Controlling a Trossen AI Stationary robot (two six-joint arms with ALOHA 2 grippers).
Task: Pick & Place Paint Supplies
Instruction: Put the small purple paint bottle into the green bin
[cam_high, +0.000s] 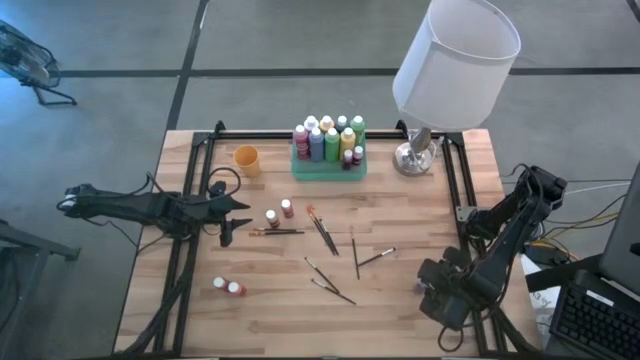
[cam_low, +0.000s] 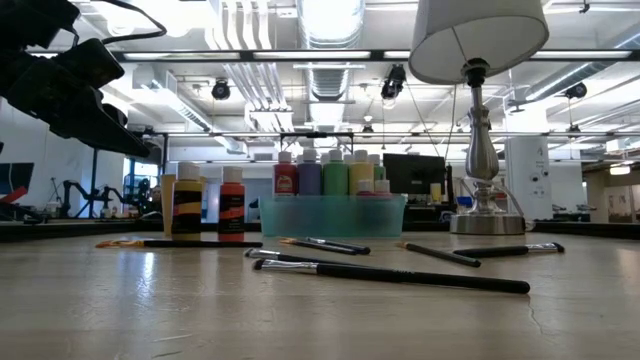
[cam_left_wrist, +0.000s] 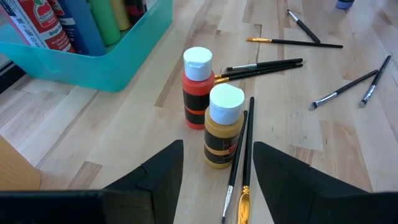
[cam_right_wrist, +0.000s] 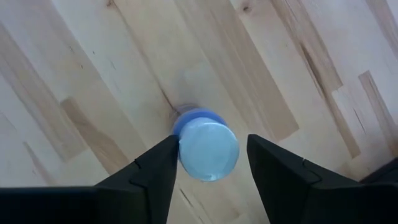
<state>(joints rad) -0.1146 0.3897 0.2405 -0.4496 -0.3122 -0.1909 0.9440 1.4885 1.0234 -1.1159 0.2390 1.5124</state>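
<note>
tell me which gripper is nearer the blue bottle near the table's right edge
Right. The right gripper hangs directly over the blue bottle, fingers open on either side of its cap. The left gripper is far across the table, by the ochre and red bottles.

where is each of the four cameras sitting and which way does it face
High view: overhead, looking straight down on the table; both arms show, left gripper beside two bottles.
Low view: table height, facing level across brushes toward the green tray and lamp; a dark arm hangs upper left.
Left wrist view: looks past its open fingers at the orange bottle and ochre bottle.
Right wrist view: looks down past its fingers straddling a blue bottle.
Shared: tray, high and low.
</note>
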